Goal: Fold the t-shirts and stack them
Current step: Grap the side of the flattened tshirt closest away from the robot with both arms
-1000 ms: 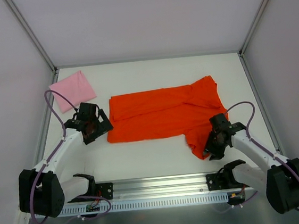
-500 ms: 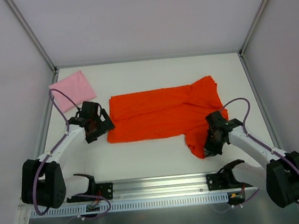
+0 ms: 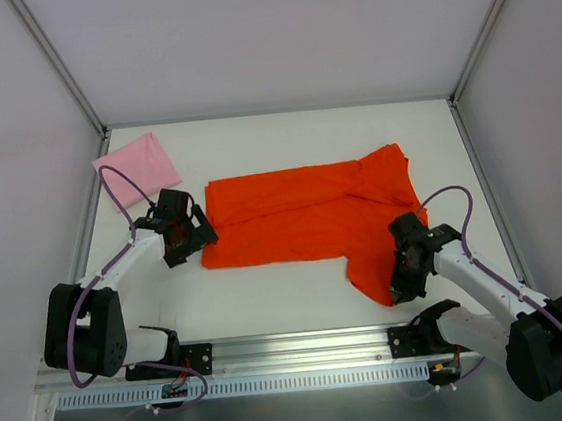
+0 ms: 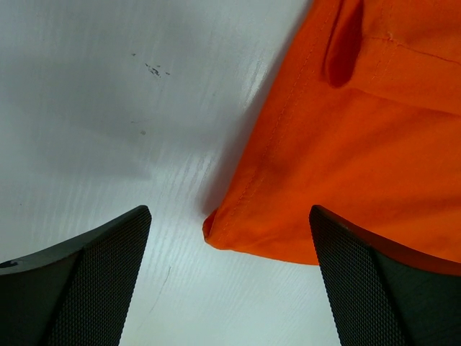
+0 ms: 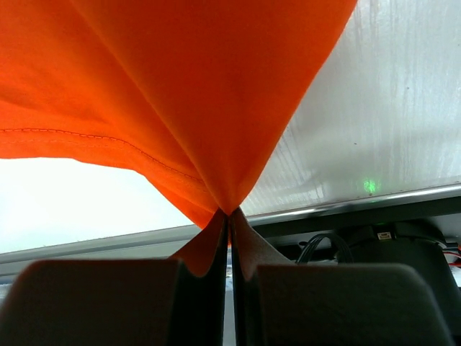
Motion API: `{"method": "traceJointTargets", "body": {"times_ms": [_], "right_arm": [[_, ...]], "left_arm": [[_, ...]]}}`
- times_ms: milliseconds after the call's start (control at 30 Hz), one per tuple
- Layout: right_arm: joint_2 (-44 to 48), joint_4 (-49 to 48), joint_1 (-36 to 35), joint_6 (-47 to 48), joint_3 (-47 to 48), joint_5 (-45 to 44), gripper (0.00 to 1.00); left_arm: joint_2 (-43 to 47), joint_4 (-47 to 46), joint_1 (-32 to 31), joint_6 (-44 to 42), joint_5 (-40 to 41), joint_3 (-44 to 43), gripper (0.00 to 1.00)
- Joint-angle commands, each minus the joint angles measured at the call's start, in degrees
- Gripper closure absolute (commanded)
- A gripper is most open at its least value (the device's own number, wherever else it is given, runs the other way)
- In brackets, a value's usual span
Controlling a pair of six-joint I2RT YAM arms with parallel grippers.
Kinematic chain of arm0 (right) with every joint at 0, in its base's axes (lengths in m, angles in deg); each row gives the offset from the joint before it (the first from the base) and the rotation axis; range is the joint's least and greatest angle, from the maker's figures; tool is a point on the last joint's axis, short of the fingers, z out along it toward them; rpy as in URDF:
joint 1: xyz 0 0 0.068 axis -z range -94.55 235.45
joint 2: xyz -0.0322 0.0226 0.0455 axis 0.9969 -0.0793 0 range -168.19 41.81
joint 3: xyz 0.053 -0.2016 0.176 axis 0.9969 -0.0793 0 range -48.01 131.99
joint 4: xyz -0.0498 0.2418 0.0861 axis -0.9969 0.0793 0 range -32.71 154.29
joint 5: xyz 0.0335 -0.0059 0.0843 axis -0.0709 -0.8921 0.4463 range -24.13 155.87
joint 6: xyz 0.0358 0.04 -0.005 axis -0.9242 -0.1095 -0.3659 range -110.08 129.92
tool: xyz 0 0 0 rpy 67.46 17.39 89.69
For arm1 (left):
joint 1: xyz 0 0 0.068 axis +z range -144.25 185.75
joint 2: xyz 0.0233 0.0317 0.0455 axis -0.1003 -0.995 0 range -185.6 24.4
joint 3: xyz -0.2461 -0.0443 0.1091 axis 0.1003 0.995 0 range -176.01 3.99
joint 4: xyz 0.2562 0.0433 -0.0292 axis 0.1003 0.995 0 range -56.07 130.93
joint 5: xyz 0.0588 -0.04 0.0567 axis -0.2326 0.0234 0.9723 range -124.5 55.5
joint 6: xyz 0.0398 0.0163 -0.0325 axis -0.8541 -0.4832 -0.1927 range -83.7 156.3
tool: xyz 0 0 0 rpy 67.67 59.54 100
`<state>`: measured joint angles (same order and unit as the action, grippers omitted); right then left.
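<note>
The orange-red t-shirt (image 3: pixel 306 213) lies spread across the middle of the table, a flap hanging toward the near right. The pink t-shirt (image 3: pixel 138 166) lies folded as a small square at the far left. My left gripper (image 3: pixel 191 238) is open and low over the table, its jaws astride the orange shirt's near-left corner (image 4: pixel 216 229). My right gripper (image 3: pixel 401 283) is shut on the orange shirt's near-right flap (image 5: pixel 216 108), which stretches up from the pinched fingers (image 5: pixel 229 238).
The aluminium rail (image 3: pixel 305 344) with the arm bases runs along the near edge. White walls enclose the table on the left, right and back. Bare white tabletop (image 3: pixel 270 292) lies between the shirt and the rail.
My left gripper has lowered a little at the shirt's left corner. My right gripper has closed in on the near-right flap and pulled it a little toward the near edge.
</note>
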<state>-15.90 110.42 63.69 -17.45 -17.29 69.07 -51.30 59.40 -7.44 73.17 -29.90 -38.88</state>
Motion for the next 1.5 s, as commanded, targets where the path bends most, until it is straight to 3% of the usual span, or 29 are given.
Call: {"method": "traceJointTargets", "body": {"times_ms": [0,267,400,667,867,933,1100,1133,1467], "right_arm": [[0.6,3.7,-0.3,0.5,0.0,-0.9,0.99],[-0.2,4.7,-0.4,2.5,1.7,-1.7,0.99],[-0.9,4.0,-0.4,2.8,1.9,-1.4,0.99],[-1.5,3.0,-0.3,3.4,2.2,-1.5,0.99],[-1.5,2.6,-0.4,3.1,2.3,-1.2,0.99],[-1.5,2.5,-0.4,3.1,2.2,-1.1,0.99],[-1.4,2.9,-0.4,3.1,2.2,-1.4,0.99],[-1.2,3.1,-0.4,3.1,2.3,-1.4,0.99],[-0.1,5.9,-0.4,3.6,8.1,-2.8,0.99]], "left_arm": [[-0.9,-1.1,-0.6,1.2,0.0,0.9,0.09],[-1.1,-1.8,-0.6,2.5,0.9,1.7,0.17],[-1.8,-3.1,-0.6,3.6,-0.7,2.6,0.25],[-0.9,-1.9,-2.7,5.1,-0.5,5.2,0.30],[0.1,-1.2,-2.7,5.2,1.3,6.0,0.54],[-0.4,-1.7,-2.7,5.1,1.1,6.0,0.68],[-1.6,-2.3,-2.7,5.1,1.0,6.4,0.91],[-1.3,-2.4,-2.7,5.1,1.0,6.6,1.00],[4.4,2.6,-2.7,4.2,4.7,5.3,1.00]]}}
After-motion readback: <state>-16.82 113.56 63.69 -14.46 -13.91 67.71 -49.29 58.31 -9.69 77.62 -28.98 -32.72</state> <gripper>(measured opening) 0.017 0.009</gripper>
